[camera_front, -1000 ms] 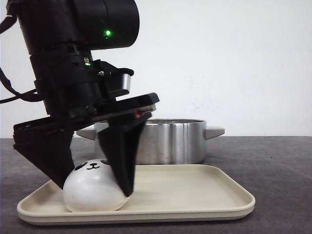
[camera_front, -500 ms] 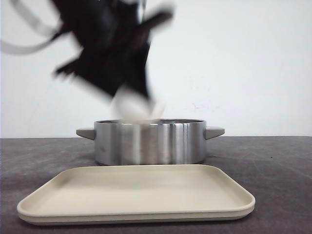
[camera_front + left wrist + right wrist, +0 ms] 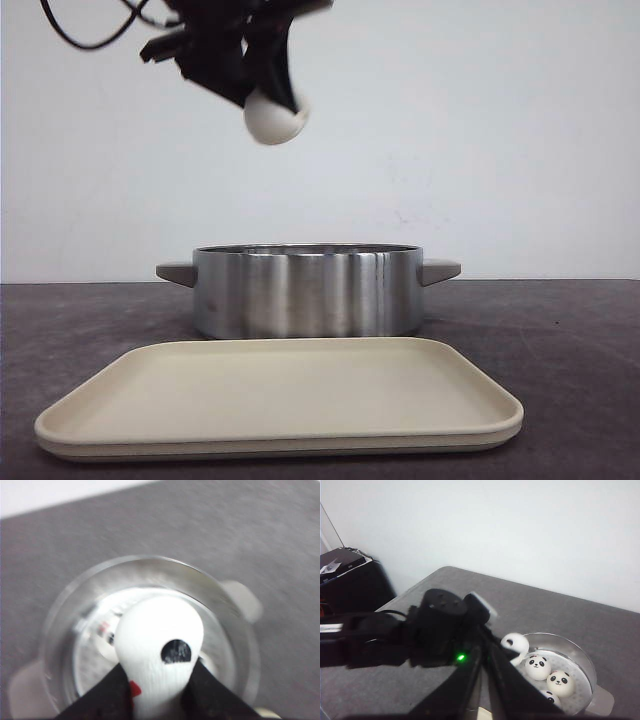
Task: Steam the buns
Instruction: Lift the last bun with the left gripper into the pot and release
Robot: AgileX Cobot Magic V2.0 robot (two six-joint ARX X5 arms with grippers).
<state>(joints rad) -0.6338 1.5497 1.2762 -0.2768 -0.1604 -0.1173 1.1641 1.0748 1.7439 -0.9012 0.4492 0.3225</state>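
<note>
- The left gripper [image 3: 262, 78] is clenching a white bun [image 3: 274, 115] between its black fingers [image 3: 102, 700], high above the pot [image 3: 308, 290] and toward its left side.
- In the left wrist view the jaws are pressing both sides of the held bun, whose glossy skin is showing one black patch.
- The pot is standing at the far middle of the dark grey table [image 3: 570, 340]; it is round, of shiny steel, with a stub handle on each side.
- In the right wrist view three more buns [image 3: 538, 667] with panda faces are lying inside the pot on its perforated floor.
- A cream, round-cornered tray [image 3: 280, 398] is lying just in front of the pot.
- The right gripper's jaws are showing, blurred and close together, at the bottom of the right wrist view.
</note>
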